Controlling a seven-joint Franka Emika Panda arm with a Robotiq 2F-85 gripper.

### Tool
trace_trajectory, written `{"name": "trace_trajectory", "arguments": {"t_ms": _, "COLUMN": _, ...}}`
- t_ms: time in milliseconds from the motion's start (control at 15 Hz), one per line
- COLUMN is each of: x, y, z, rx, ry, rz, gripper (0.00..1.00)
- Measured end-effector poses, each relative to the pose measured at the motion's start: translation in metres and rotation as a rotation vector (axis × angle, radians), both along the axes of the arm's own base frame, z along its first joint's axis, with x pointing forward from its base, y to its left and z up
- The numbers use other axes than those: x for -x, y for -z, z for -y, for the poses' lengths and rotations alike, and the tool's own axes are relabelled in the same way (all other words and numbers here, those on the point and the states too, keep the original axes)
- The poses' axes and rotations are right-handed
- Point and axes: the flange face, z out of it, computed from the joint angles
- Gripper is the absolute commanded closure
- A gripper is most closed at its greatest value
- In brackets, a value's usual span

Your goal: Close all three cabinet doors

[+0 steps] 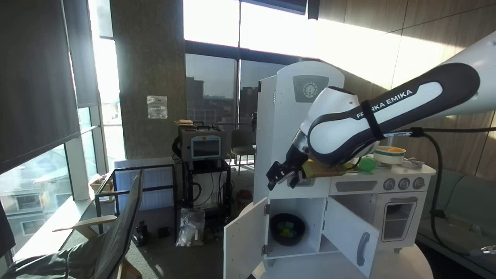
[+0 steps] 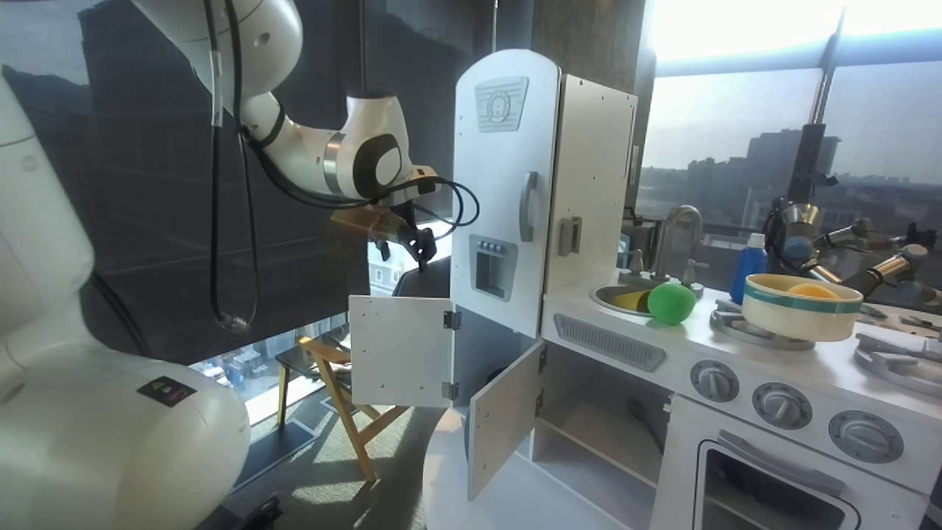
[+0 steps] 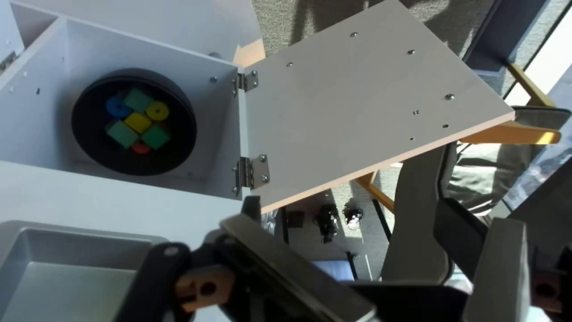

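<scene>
While the tall door (image 2: 489, 188) stood closed, the left door (image 1: 248, 241) and right door (image 1: 348, 232) gaped low in an exterior view; the claw (image 1: 282, 185) hung above, jaws apart.

Tall door (image 2: 493, 199): flat white panel with a rounded top and a grey handle (image 2: 527, 207); upright, closed across the upper front of the tall cabinet (image 2: 592, 162).
Lower door (image 3: 357, 103): shorter flat white panel, inner face showing in the wrist view; hinged at the front of the tall cabinet's base, wide open.
Side door (image 1: 348, 233): another short white panel, grey handle on its outer face; upright, hinged just beside the tall cabinet's base, standing open.
</scene>
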Motion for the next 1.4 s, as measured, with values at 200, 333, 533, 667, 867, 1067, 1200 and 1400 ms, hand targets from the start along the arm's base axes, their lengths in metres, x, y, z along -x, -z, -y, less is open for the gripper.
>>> {"name": "trace_trajectory", "arguments": {"t_ms": 200, "x": -0.025, "y": -0.003, "z": 0.004, "rx": -0.054, "ry": 0.065, "rz": -0.099, "gripper": 0.0}}
{"name": "trace_trajectory", "arguments": {"t_ms": 333, "x": -0.043, "y": 0.005, "z": 0.001, "rx": -0.062, "ry": 0.098, "rz": -0.164, "gripper": 0.0}}
{"name": "trace_trajectory", "arguments": {"t_ms": 533, "x": -0.062, "y": 0.025, "z": -0.015, "rx": -0.055, "ry": 0.119, "rz": -0.265, "gripper": 0.0}}
{"name": "trace_trajectory", "arguments": {"t_ms": 667, "x": -0.07, "y": 0.041, "z": -0.031, "rx": -0.045, "ry": 0.114, "rz": -0.33, "gripper": 0.0}}
{"name": "trace_trajectory", "arguments": {"t_ms": 867, "x": -0.077, "y": 0.056, "z": -0.06, "rx": -0.022, "ry": 0.077, "rz": -0.386, "gripper": 0.0}}
{"name": "trace_trajectory", "arguments": {"t_ms": 1067, "x": -0.084, "y": 0.062, "z": -0.088, "rx": 0.017, "ry": 0.011, "rz": -0.388, "gripper": 0.0}}
{"name": "trace_trajectory", "arguments": {"t_ms": 1200, "x": -0.089, "y": 0.065, "z": -0.102, "rx": 0.048, "ry": -0.032, "rz": -0.381, "gripper": 0.0}}
{"name": "trace_trajectory", "arguments": {"t_ms": 1400, "x": -0.101, "y": 0.07, "z": -0.113, "rx": 0.083, "ry": -0.099, "rz": -0.366, "gripper": 0.0}}
